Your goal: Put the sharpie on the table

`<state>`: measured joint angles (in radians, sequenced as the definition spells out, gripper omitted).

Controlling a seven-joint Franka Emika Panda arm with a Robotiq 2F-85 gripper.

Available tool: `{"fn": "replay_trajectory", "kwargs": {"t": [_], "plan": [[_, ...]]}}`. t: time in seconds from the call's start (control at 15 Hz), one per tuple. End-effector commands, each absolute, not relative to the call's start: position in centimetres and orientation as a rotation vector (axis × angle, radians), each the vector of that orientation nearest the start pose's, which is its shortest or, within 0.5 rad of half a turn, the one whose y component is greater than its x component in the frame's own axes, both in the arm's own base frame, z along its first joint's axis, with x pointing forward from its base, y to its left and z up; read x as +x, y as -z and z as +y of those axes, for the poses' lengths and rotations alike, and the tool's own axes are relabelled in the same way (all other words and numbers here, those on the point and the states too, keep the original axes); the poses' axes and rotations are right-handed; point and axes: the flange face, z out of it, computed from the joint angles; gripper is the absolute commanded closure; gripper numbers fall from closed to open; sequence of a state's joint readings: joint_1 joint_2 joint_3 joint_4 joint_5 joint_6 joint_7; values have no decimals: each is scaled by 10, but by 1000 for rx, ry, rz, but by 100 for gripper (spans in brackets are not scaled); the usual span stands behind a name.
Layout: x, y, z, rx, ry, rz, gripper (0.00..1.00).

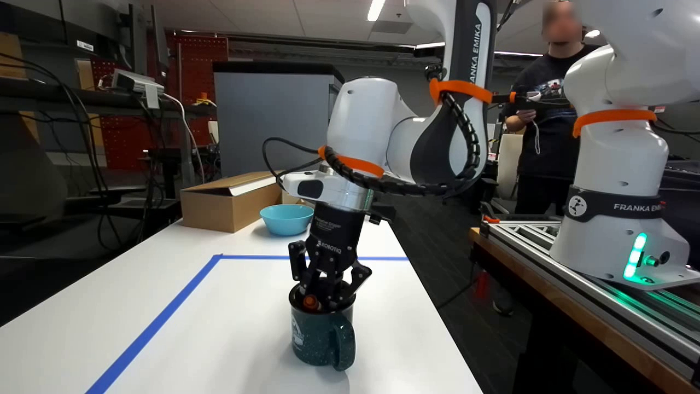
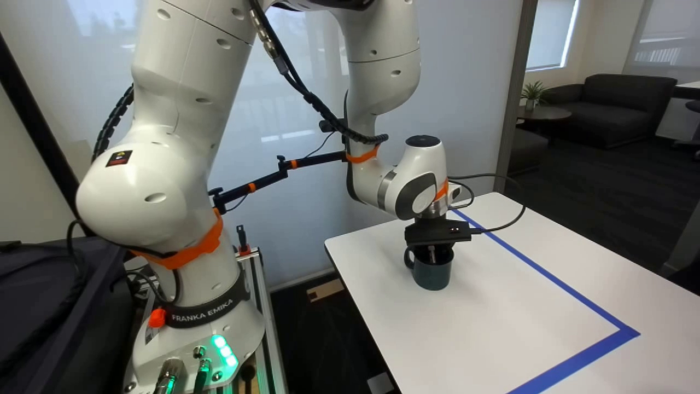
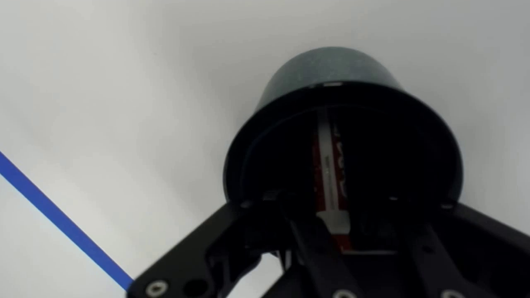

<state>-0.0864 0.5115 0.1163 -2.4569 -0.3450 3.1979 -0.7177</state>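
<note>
The sharpie (image 3: 330,182), red with a pale stripe, leans inside the dark teal mug (image 3: 331,68) in the wrist view. Its orange end (image 1: 310,302) shows at the mug's rim in an exterior view. The mug (image 1: 314,339) stands upright on the white table (image 1: 246,328); it also shows in an exterior view (image 2: 432,276). My gripper (image 1: 327,300) points down, tilted, with its fingertips in the mug's mouth. In the wrist view the dark fingers look apart, one on each side of the sharpie. The fingertips are hard to make out in the mug's shadow.
A light blue bowl (image 1: 287,219) and a cardboard box (image 1: 229,202) stand at the table's far end. Blue tape (image 2: 569,295) marks a rectangle on the table. The robot's base stands on a separate bench (image 1: 547,284). A person (image 1: 552,120) stands behind the arm.
</note>
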Motion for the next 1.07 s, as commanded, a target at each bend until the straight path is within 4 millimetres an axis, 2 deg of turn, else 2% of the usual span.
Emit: {"fn": "replay_trajectory", "kwargs": {"t": [0.0,0.07,0.13,0.27,0.53,0.73,1.0], "plan": [[481,-113,54,-2697,378,-1634,98],[482,-114,54,-2697,378,-1636,100],[483,-115,54,-2697,382,-1638,96],[482,-121,55,-2701,383,-1644,95],[475,-140,60,-2699,378,-1675,95],[465,-168,63,-2704,388,-1708,95],[456,-205,52,-2767,387,-1705,95]]}}
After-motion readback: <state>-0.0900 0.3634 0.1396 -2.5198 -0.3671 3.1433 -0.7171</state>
